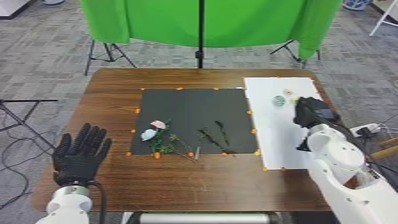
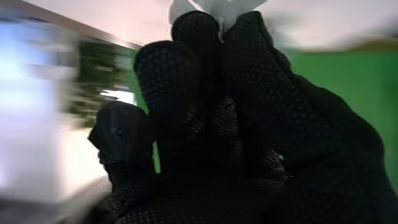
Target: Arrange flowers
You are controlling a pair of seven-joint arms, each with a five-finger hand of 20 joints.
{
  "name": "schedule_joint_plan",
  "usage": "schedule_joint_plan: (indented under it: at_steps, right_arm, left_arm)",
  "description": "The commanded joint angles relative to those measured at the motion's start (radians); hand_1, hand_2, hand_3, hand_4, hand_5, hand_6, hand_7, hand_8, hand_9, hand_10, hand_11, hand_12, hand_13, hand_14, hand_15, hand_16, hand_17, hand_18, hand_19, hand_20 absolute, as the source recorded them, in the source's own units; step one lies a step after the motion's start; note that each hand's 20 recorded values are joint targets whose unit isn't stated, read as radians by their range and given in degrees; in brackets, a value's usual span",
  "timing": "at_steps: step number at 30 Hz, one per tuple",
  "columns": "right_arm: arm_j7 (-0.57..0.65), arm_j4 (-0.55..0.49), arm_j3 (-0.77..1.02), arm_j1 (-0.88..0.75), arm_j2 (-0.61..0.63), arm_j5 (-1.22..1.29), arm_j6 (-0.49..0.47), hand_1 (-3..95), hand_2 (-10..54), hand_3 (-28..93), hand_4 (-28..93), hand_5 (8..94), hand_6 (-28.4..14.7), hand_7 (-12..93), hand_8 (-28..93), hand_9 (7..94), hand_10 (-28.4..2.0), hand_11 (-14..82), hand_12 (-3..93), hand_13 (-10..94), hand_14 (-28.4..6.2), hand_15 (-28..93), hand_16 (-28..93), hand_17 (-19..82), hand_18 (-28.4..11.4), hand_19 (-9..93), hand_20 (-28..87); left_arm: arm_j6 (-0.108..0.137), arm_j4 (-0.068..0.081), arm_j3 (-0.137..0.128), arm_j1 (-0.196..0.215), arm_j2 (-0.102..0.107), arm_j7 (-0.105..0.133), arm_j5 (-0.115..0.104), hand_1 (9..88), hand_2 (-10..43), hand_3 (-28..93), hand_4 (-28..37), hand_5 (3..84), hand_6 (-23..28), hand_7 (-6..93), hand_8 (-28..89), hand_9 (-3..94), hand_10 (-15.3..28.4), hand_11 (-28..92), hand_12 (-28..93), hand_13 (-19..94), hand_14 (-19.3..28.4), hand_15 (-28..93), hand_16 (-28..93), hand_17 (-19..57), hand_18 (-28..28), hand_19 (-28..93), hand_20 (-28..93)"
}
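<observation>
R wrist view, wht bit [image 2: 233, 7], btwn fingers [image 2: 197, 37]

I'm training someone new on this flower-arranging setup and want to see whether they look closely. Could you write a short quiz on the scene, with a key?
1. Multiple choice: which flower lies beside the pink flower on the dark mat?
a) a yellow flower
b) a white flower
c) a purple flower
2. True or false: the left hand is curled into a fist.
3. Fill in: the hand nearer the white sheet is the robot's ____ hand.

Key:
1. b, the white flower
2. False, its fingers are straight
3. right, the right hand
</observation>
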Motion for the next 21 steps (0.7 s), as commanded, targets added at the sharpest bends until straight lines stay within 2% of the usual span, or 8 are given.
schedule_joint_plan:
  at_steps: [1,8,11,13,15,18,21]
  right_arm:
    - [-0.247,-0.12,-0.237,0.175,-0.117,-0.035,-0.036,64.3,-9.5,70,-28,77.3,-1.3,38,0,85.8,-11.2,18.4,46.2,73,-8.9,58,40,38,-23.4,93,60]
    - [-0.358,-0.053,-0.421,0.284,-0.237,-0.051,-0.077,64.2,-9.5,70,-28,76.9,-1.1,38,-1,85.3,-11.1,18.6,46.3,73,-9.0,58,40,38,-23.4,93,59]
    - [-0.36,-0.009,-0.48,0.278,-0.276,-0.077,-0.061,64.0,-9.5,70,-28,76.7,-1.1,39,-1,85.2,-11.1,18.7,46.2,73,-9.0,59,40,38,-23.3,93,59]
    - [-0.368,0.011,-0.504,0.281,-0.296,-0.098,-0.094,63.9,-9.5,70,-28,76.7,-1.1,39,-1,85.3,-11.1,18.8,46.1,73,-9.0,59,39,38,-23.4,93,59]
    - [-0.374,0.008,-0.524,0.273,-0.303,-0.118,-0.1,63.8,-9.5,71,-28,76.6,-1.0,39,-1,85.2,-11.1,19.0,46.1,73,-9.0,59,40,38,-23.5,93,59]
    - [-0.374,-0.006,-0.553,0.267,-0.304,-0.137,-0.086,63.7,-9.5,71,-28,76.2,-0.9,39,-1,85.0,-11.1,19.1,46.1,73,-8.9,59,40,37,-23.5,93,59]
    - [-0.365,0.003,-0.574,0.267,-0.325,-0.135,-0.074,63.7,-9.5,71,-28,76.0,-1.0,39,-1,84.7,-11.1,19.2,46.2,72,-8.9,59,40,37,-23.5,93,58]
  left_arm:
    - [0.017,0.001,0.008,0.018,-0.013,-0.014,-0.003,27.0,17.0,77,-28.3,47.8,10.9,13.1,-10,41.7,16.5,26,9,30,16.3,42,-10,-8.4,14.4,40,13]
    - [0.013,0.004,0.018,0.006,-0.003,-0.018,0.004,27.0,17.0,77,-28.3,47.8,10.9,13.1,-10,41.7,16.4,26,9,30,16.3,42,-10,-8.4,14.4,40,13]
    - [0.023,0.007,0.021,0.002,0.004,-0.024,0.001,27.0,17.1,77,-28.3,47.8,10.9,13.1,-10,41.7,16.4,26,9,30,16.3,42,-10,-8.5,14.3,40,13]
    - [0.019,0.017,0.024,-0.014,0.001,-0.031,0.004,27.0,17.1,77,-28.3,47.8,10.9,13.0,-10,41.6,16.4,26,9,30,16.3,42,-10,-8.5,14.4,40,13]
    - [0.015,0.021,0.027,-0.024,0.006,-0.038,0.007,27.0,17.0,77,-28.3,47.8,10.9,13.1,-10,41.7,16.4,25,9,30,16.3,42,-10,-8.4,14.3,40,13]
    - [0.014,0.017,0.029,-0.017,0.019,-0.031,0.005,27.0,17.0,77,-28.3,47.8,10.9,13.0,-10,41.7,16.4,26,9,30,16.3,42,-10,-8.5,14.3,40,13]
    - [0.019,0.016,0.026,-0.019,0.023,-0.047,0.001,27.0,17.0,77,-28.3,47.8,10.9,13.0,-10,41.6,16.4,26,9,30,16.3,42,-10,-8.4,14.3,40,13]
